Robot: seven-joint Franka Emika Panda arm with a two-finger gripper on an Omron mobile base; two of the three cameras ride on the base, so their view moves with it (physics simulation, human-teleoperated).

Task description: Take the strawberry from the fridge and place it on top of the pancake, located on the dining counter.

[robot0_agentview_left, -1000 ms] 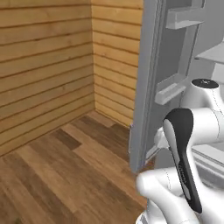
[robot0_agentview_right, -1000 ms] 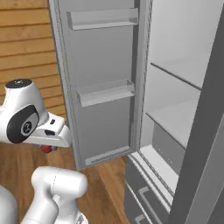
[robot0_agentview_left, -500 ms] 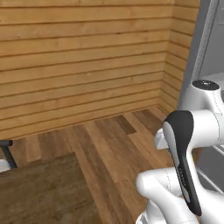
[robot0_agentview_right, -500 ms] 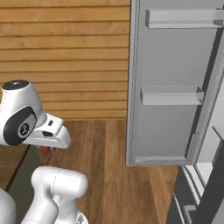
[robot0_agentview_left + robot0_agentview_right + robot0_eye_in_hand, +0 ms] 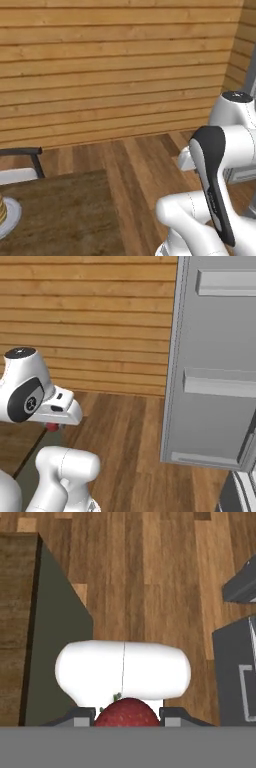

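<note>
I have the strawberry (image 5: pixel 127 712) pinched between my two fingers, and my gripper (image 5: pixel 127 716) is clenched on it: in the hand view the red fruit sits right between the dark fingertips (image 5: pixel 84 717) at the bottom, with a bit of green stem at its top. In the right base view a sliver of the same red (image 5: pixel 52 427) peeks out just under my hand, which hangs above the wooden floor (image 5: pixel 135 431). Looking down along my fingers I see that plank floor below, and at the left the end of the dining counter (image 5: pixel 19 612), its dark-brown wood-grain top above a pale grey-green side; the strawberry is beside that end and off the counter, over the floor. In the left base view the counter's brown top (image 5: pixel 60 215) fills the lower left, and on it, at the very left edge, stands a plate (image 5: pixel 11 218) bearing the pancake (image 5: pixel 2 210), cut off by the edge of the picture. A dark stool back (image 5: pixel 25 152) rises just behind the counter. The fridge (image 5: pixel 215 361) stands to my right in the right base view, its light-grey door swung open with two door bins (image 5: pixel 220 383) facing me. A horizontal-plank wooden wall (image 5: pixel 115 65) runs behind everything.
</note>
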